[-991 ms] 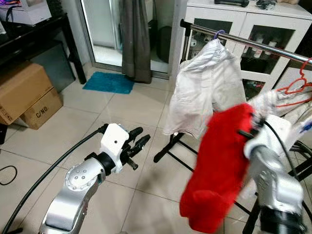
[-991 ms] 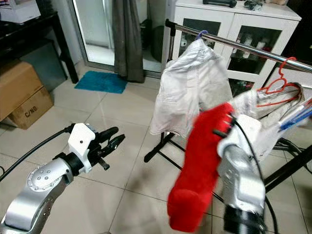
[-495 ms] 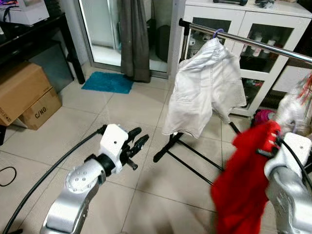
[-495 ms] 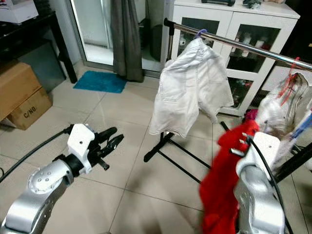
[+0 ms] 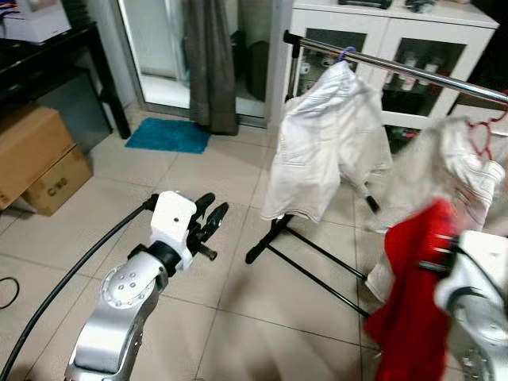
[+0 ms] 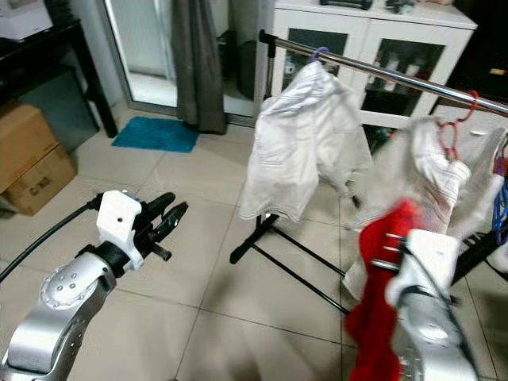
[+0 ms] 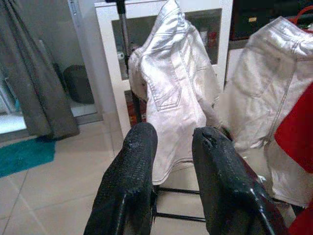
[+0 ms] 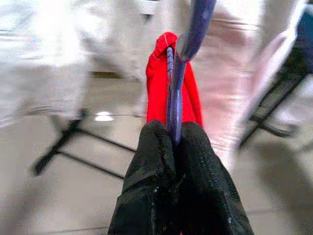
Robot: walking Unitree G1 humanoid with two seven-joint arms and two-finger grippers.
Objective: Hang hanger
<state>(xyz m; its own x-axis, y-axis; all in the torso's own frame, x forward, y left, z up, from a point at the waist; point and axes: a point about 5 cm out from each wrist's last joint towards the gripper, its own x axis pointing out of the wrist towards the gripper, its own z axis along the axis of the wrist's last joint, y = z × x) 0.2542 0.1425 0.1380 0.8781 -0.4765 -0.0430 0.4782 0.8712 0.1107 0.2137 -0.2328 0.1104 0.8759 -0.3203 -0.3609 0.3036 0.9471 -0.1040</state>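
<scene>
My right gripper (image 8: 172, 128) is shut on the thin blue hanger (image 8: 175, 88), which carries a red garment (image 5: 417, 294). It hangs low at the right, in front of and below the metal rail (image 5: 397, 65) of the clothes rack. White shorts (image 5: 325, 143) hang on the rail's left part. Another white garment (image 5: 448, 171) on a red hanger (image 5: 480, 135) hangs further right. My left gripper (image 5: 213, 216) is held out over the floor at the left, open, with nothing between its fingers (image 7: 134, 166).
The rack's black floor legs (image 5: 309, 258) stretch across the tiles. Behind the rack stands a white glass-door cabinet (image 5: 397, 36). A grey curtain (image 5: 210, 63), a teal mat (image 5: 168, 135), cardboard boxes (image 5: 36, 159) and a black table (image 5: 48, 55) lie to the left.
My right arm has swung the red garment to the right and lower, away from the white shorts. The camera has shifted a little. My left arm has hardly moved.
</scene>
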